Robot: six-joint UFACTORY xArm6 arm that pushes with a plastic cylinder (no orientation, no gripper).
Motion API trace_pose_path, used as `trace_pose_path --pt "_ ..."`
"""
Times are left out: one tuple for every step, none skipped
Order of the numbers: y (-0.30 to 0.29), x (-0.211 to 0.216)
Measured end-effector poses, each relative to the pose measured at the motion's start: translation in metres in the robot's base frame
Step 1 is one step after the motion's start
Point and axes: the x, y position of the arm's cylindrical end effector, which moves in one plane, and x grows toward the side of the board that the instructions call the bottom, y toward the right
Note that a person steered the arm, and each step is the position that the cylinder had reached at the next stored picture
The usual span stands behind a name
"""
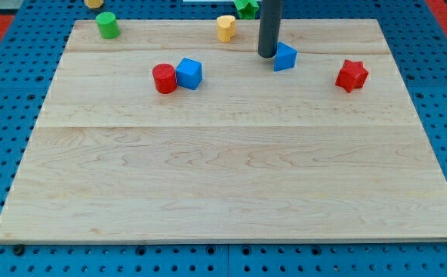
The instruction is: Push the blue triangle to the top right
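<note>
The blue triangle (285, 57) lies on the wooden board (231, 169) near the view's top, right of centre. My tip (266, 55) stands right against the triangle's left side, touching or nearly touching it. The dark rod rises straight up out of the view's top edge.
A blue cube (189, 73) and a red cylinder (164, 78) sit together left of my tip. A red star (351, 75) lies to the right. A yellow block (225, 28) and a green cylinder (107, 25) sit along the top edge. A green block (246, 8) shows behind the rod and a yellow block (94, 3) at the top left.
</note>
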Motion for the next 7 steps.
trace_pose_path --pt "-0.011 0.042" --pt "0.022 0.045" --pt "0.045 -0.022" --pt "0.052 -0.070" --pt "0.049 -0.024" --pt "-0.017 -0.036" --pt "-0.015 -0.071"
